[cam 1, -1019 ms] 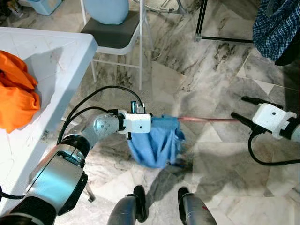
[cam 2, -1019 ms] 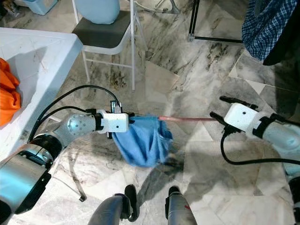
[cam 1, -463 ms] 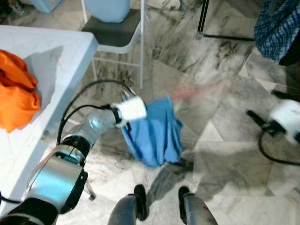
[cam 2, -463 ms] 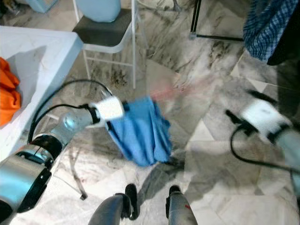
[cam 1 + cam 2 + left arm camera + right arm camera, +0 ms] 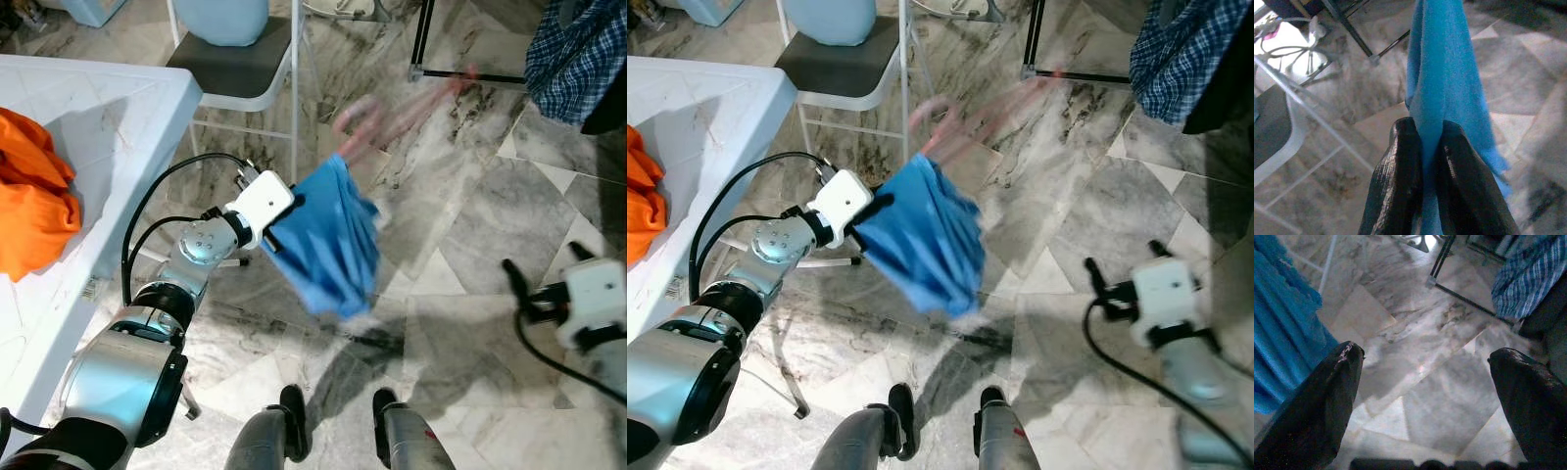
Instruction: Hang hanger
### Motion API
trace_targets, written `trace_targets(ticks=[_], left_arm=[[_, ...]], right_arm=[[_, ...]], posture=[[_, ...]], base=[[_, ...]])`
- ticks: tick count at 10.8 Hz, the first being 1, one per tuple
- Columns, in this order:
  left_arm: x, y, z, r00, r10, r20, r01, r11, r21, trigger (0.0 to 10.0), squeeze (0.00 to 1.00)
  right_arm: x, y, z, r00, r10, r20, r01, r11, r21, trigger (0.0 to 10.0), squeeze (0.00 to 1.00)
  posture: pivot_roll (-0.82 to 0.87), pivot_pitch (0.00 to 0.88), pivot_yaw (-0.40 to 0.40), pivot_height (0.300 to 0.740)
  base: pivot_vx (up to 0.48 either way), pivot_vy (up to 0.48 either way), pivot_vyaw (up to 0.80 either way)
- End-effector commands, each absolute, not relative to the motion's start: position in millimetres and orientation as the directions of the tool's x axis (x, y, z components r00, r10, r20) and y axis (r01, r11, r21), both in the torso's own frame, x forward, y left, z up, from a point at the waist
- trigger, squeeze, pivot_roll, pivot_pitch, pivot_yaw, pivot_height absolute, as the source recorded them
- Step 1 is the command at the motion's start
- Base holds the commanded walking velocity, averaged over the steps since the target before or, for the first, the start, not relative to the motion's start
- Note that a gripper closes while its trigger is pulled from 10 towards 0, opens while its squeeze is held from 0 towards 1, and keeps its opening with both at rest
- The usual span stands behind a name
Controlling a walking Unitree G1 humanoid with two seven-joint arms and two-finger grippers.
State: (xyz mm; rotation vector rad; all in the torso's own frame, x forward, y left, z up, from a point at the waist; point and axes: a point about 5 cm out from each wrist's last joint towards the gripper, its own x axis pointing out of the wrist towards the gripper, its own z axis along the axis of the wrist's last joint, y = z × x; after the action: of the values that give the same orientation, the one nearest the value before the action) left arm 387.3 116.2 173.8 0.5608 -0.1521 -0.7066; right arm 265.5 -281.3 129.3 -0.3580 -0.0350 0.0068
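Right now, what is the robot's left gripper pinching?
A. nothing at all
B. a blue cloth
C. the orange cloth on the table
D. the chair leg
B: in the left wrist view the two black fingers of the left gripper are squeezed onto the blue cloth, which hangs above the marble floor.

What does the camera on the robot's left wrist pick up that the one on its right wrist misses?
Left wrist view alone: the left gripper, its two black fingers pinched shut on a fold of the blue cloth, and part of a folding chair.

Right wrist view alone: the right gripper, fingers spread wide apart and holding nothing, and a blue plaid garment hanging near a black rack.

Both: the blue cloth and the marble floor.
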Motion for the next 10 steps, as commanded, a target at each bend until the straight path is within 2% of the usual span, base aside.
trace_targets(ticks=[1, 2, 3, 4, 5, 7, 10], left_arm=[[388.5, 115.0, 183.4, 0.741, -0.672, -0.013, 0.581, 0.631, 0.515, 0.0, 0.0], [386.6, 105.5, 192.9, 0.67, -0.742, 0.017, 0.641, 0.59, 0.491, 0.0, 0.0], [383.1, 96.9, 200.5, 0.587, -0.809, 0.033, 0.698, 0.527, 0.486, 0.0, 0.0], [378.0, 90.6, 203.2, 0.492, -0.871, 0.009, 0.754, 0.431, 0.495, 0.0, 0.0], [371.2, 84.5, 204.3, 0.369, -0.928, -0.043, 0.807, 0.297, 0.51, 0.0, 0.0], [366.5, 78.7, 207.4, 0.284, -0.956, -0.071, 0.826, 0.207, 0.524, 0.0, 0.0], [355.3, 53.8, 217.0, 0.127, -0.989, -0.078, 0.817, 0.06, 0.574, 0.0, 0.0]], right_arm=[[264.7, -280.7, 125.8, 0.998, -0.048, 0.039, 0.057, 0.95, -0.308, 10.0, 1.0], [267.3, -275.4, 121.3, 0.994, -0.092, 0.063, 0.104, 0.964, -0.246, 10.0, 1.0], [267.7, -263.1, 114.8, 1.0, -0.022, 0.017, 0.023, 0.996, -0.082, 10.0, 0.66], [267.3, -255.3, 113.8, 1.0, 0.01, 0.018, -0.01, 1.0, 0.023, 10.0, 0.0], [270.6, -250.2, 111.6, 0.999, 0.031, 0.014, -0.032, 0.997, 0.063, 10.0, 0.0], [275.2, -241.8, 112.8, 0.997, 0.073, 0.016, -0.074, 0.995, 0.073, 10.0, 0.0], [276.9, -220.3, 113.0, 0.979, 0.203, 0.005, -0.202, 0.969, 0.139, 10.0, 0.0]], posture=[[-0.22, 0.343, 0.174, 0.74], [-0.22, 0.343, 0.173, 0.74], [-0.22, 0.343, 0.171, 0.74], [-0.22, 0.341, 0.169, 0.74], [-0.21, 0.34, 0.169, 0.74], [-0.22, 0.34, 0.169, 0.74], [-0.21, 0.34, 0.174, 0.74]], base=[[0.0, 0.0, 0.0], [0.0, 0.0, 0.0], [0.0, 0.0, 0.0], [0.0, 0.0, 0.0], [0.0, 0.0, 0.0], [0.0, 0.0, 0.0], [0.0, 0.0, 0.0]])
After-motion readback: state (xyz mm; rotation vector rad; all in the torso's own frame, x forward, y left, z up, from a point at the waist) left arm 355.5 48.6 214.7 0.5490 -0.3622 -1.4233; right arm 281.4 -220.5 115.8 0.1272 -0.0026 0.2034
